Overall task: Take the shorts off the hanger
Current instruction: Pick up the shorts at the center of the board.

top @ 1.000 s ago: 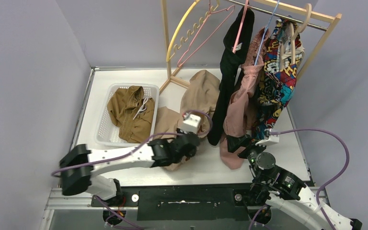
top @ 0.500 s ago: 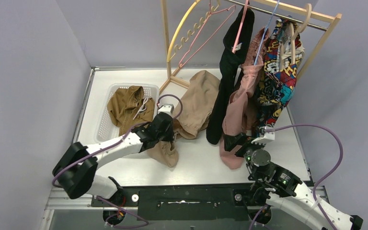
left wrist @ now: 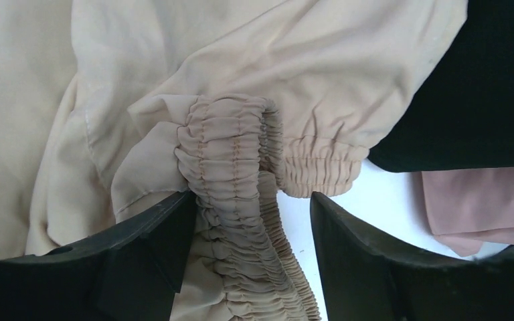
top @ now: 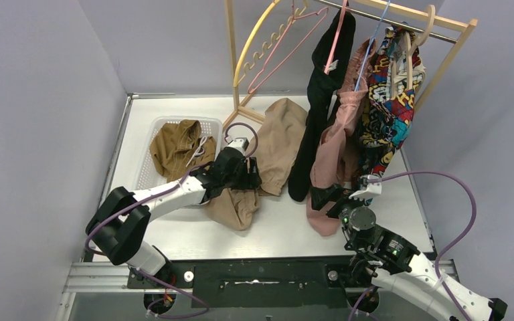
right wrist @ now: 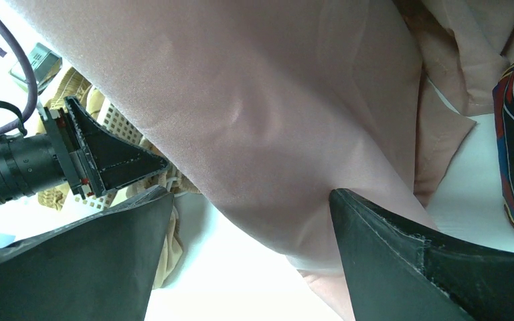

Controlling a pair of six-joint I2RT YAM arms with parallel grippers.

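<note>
Four pairs of shorts share the overhead frame. At centre, the beige-tan shorts (top: 271, 144) lie off the hangers, spread across the white table (top: 281, 231), with one crumpled end just below the left gripper (top: 244, 175). Left of centre, the olive-brown shorts (top: 177, 157) sit heaped in a white basket (top: 142, 184). At upper right, the black shorts (top: 318, 100) and the dusty pink shorts (top: 331, 150) hang from the wooden rack (top: 231, 67) beside a bright patterned garment (top: 388, 100). The black pair hangs on a pink hanger (top: 334, 33), and the pink pair's lower end trails onto the table.

Seen from the left wrist, the left gripper's fingers stand apart over the beige-tan shorts, with the gathered waistband (left wrist: 234, 167) bunched between them. Fabric touches the finger at lower left of that frame, while a strip of white table shows beside the other. The right gripper (top: 326, 197), right of centre low in the overhead frame, sits at the bottom of the dusty pink shorts. From its wrist, the jaws are spread wide with pink cloth across the gap; whether either finger touches it cannot be told.
</note>
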